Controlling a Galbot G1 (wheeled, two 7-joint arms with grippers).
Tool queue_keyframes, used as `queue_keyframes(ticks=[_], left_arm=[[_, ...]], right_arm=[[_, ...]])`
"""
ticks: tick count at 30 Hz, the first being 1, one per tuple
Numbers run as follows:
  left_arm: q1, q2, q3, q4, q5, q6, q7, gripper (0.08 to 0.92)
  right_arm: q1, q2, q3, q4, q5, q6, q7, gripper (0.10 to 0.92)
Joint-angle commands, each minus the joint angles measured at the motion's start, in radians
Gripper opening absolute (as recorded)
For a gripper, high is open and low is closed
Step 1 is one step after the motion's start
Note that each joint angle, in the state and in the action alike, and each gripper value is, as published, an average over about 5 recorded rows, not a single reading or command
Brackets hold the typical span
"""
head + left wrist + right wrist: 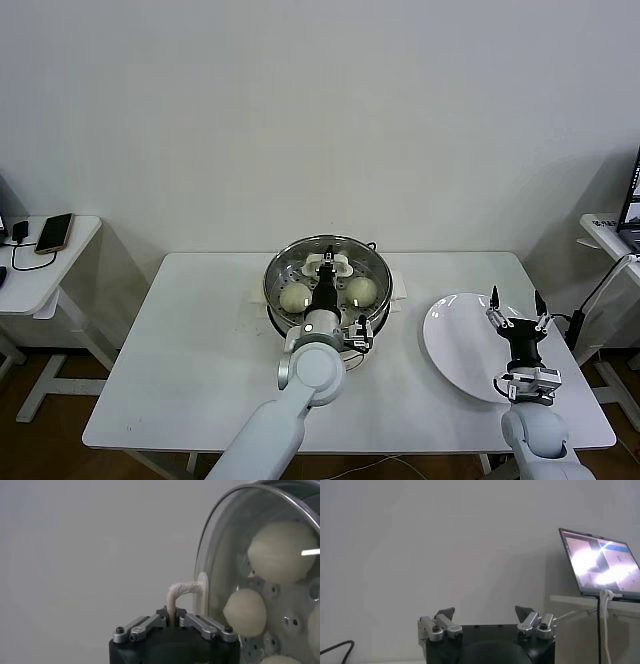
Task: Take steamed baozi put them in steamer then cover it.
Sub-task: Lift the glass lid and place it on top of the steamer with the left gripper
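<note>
White worktop (200,340) before us, our left gripper (174,617) pinches the handle of the heavy, breakable glass lid (220,570) over the steamer (280,300), right gripper (517,318) open, empty.

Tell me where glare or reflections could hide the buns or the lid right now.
Left wrist view: a bright streak on the round clear glass lid crosses one cream-white bun; the left gripper is shut on the lid's white handle, which is sharp. Head view: the buns show through the lid with only small spots of glare. Right wrist view: only the laptop screen is washed out; the open right gripper is clear.
</note>
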Motion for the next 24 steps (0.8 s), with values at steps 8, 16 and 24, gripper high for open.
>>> queue_keyframes(ticks=[8,16,24], left_arm=[[0.001,-0.014,-0.007,0.028,0.018,-0.020,-0.028,0.190],[0.006,-0.015,-0.006,0.034,0.043,-0.028,-0.022,0.190],[0.011,-0.019,-0.009,0.035,0.052,-0.036,-0.017,0.190]], right_arm=[[0.003,0.003,-0.001,-0.005,-0.003,0.000,-0.001,0.823],[0.007,0.001,0.000,-0.007,-0.002,0.000,-0.001,0.823],[0.010,0.001,-0.002,-0.011,-0.002,0.001,-0.001,0.823]])
